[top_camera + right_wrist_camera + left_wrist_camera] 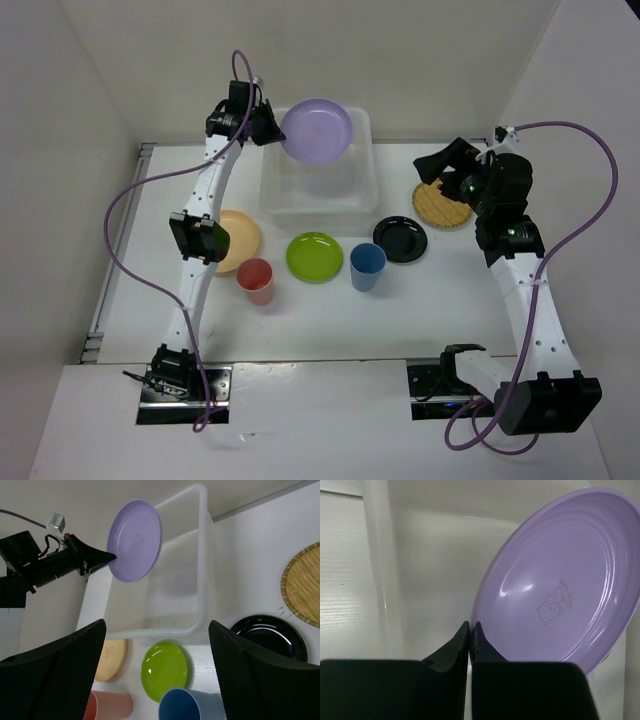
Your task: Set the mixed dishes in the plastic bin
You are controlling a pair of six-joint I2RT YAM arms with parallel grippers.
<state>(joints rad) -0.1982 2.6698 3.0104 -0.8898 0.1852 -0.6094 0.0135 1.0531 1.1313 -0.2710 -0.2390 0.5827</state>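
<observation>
- Top external view gives you the left gripper (272, 128) at the far side of the table (330, 325), pinched tight on the left rim of the lavender plate (317, 131).
- You see that plate held tilted over the far end of the plastic bin (318, 208). Whether it touches the bin's wall you cannot tell.
- Left wrist view confirms the grip for you: both fingers meet on the plate's edge, and the plate's hollow face, with a small bear print on it, is turned to the camera.
- Your right gripper (436, 165) hovers at the far right, above the far-left edge of the tan woven disc (443, 205). Its fingers stand wide apart with nothing between them, as the right wrist view shows.
- On the table just near of the bin you have the peach-orange plate (240, 238) partly under the left arm, then the lime green plate (314, 257), then the black plate (401, 240) beside the disc.
- The red cup (256, 281) and the blue cup (367, 266) stand upright on either side of the lime green plate.
</observation>
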